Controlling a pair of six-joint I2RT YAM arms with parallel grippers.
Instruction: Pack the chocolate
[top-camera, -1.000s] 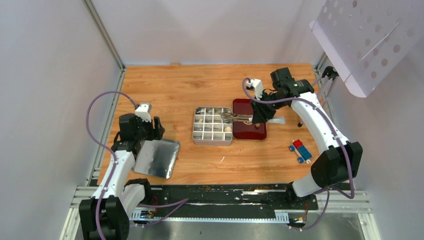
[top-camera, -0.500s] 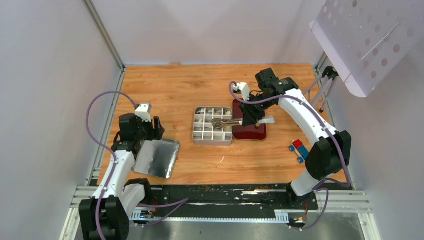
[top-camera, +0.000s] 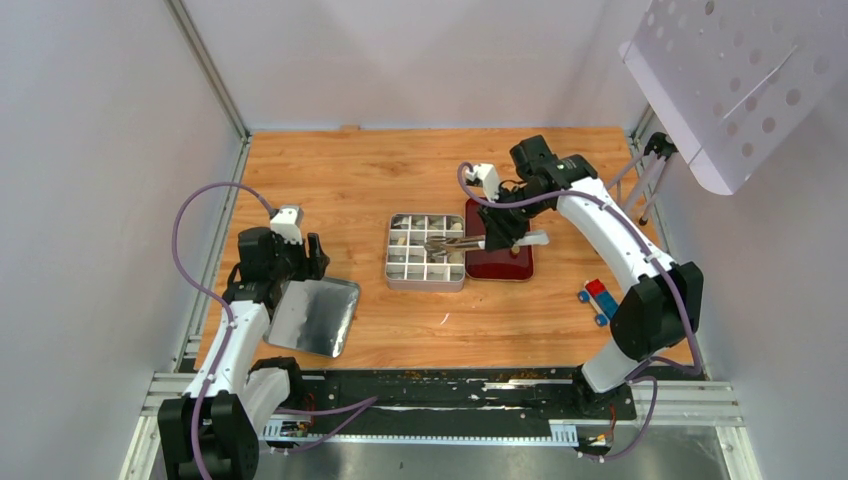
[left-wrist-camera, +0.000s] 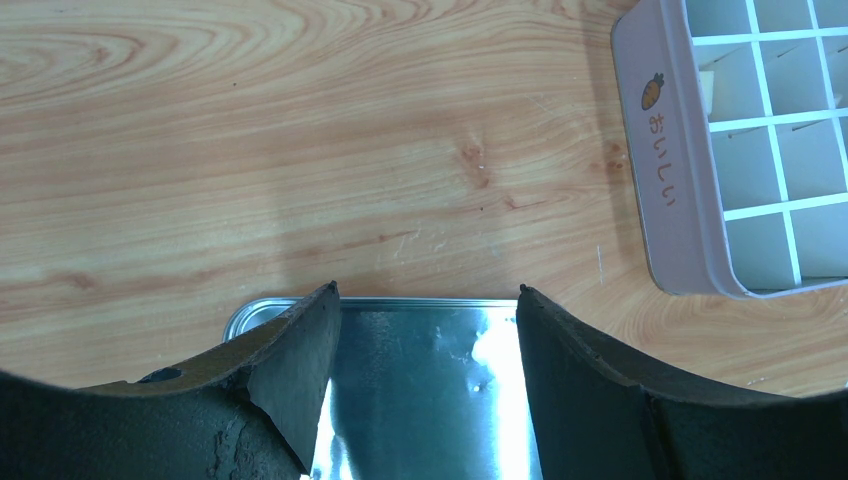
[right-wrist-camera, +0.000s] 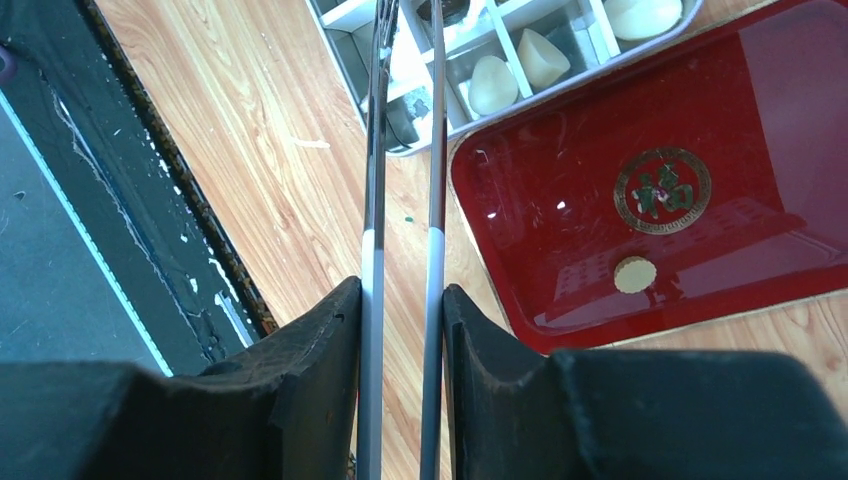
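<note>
- Chocolate is nowhere near the left claw, the nearer of the two. It hangs with jaws wide and empty over the far edge of a shiny steel lid, apparently the tin's own.
- Farther out, mid-table, stands the divided tin. This is where the chocolate lies. Cream ovals sit one to a cell along the side facing the red tray, and other cells show as bare.
- Just beyond and to the right, the right claw is closed on the handle end of long metal tongs, both blades pinched between its fingers.
- The tongs' long axis runs leftward from that claw, across the tray's near corner and over the tin's rim. The tips end above a cell near the middle of the tin.
- Something dark sits at the tips, possibly a brown piece. The wrist view cuts it off at the frame edge, so I cannot say it is held.
- The right arm is the one placed to work: the tin lies straight along the tongs, to the claw's left. The next move turns on lowering the tips squarely into one cell.
</note>
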